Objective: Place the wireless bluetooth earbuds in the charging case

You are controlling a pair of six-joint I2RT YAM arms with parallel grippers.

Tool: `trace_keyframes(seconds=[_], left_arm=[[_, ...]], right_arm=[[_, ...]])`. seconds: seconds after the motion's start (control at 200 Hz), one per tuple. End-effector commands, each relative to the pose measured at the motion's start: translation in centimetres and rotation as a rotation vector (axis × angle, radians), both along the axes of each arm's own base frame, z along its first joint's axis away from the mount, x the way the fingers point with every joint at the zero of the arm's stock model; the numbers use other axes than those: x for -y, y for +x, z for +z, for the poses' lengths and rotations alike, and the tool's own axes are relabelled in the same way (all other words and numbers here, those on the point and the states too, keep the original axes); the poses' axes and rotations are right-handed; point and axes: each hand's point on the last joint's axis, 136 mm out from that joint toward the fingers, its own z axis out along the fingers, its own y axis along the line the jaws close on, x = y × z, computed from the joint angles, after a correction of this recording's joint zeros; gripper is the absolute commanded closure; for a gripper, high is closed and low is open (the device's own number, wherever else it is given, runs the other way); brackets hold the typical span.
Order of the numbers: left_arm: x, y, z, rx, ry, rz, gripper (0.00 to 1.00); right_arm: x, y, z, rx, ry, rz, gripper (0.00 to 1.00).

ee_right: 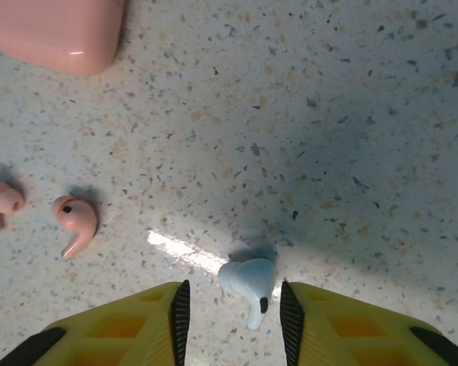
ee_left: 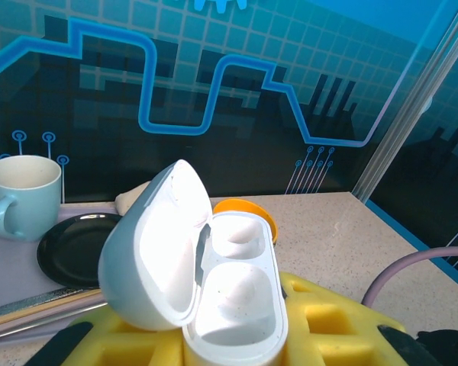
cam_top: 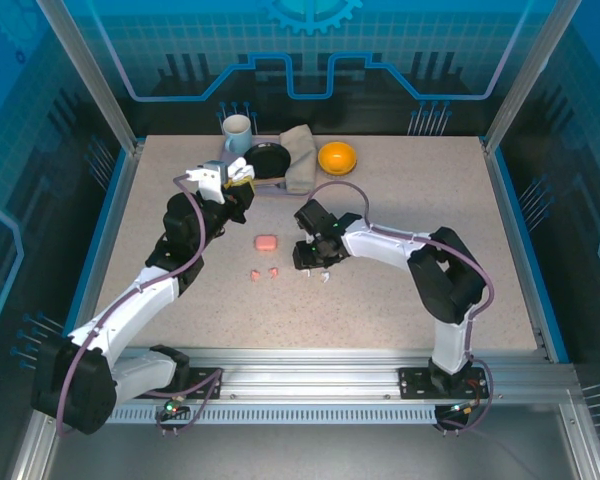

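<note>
Right claw (ee_right: 230, 316) stood part-open astride one white earbud (ee_right: 246, 278) on the bench (ee_right: 351, 152), another just to its right. Two pink earbuds (ee_right: 75, 221) and one pink case (ee_right: 57, 30) lay left. Left claw (cam_top: 237, 180) gripped one open white case (ee_left: 214, 267), raised near the far edge.

A speckled beige table (cam_top: 420, 190) fills the middle; blue circuit-patterned panels (cam_top: 180, 50) line the top, aluminium posts (cam_top: 88, 65) rising at upper left and right.
</note>
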Motion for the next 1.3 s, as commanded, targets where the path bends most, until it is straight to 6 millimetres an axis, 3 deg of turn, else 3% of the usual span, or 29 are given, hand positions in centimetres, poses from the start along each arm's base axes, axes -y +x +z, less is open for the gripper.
trace_keyframes(seconds=[0.0,0.39,0.845,1.296], left_arm=[[0.1,0.1,2.4,0.054,-0.037,-0.013,1.0],[0.1,0.2,2.4,0.054,-0.043,-0.013,1.0],[0.0,-0.1,2.5,0.06,-0.046,-0.01,1.0],[0.0,-0.1,2.3,0.057,-0.052,-0.013,1.0]], right_arm=[[0.3,-0.3,-1.0,-0.015,-0.062,0.022,0.6],[-0.7,-0.6,-2.1,-0.013,-0.156,0.05,0.57],[0.1,-1.2,-3.3,0.001,-0.325,0.042,0.59],[0.0,-0.9,-4.2,-0.017,-0.308,0.033,0.7]])
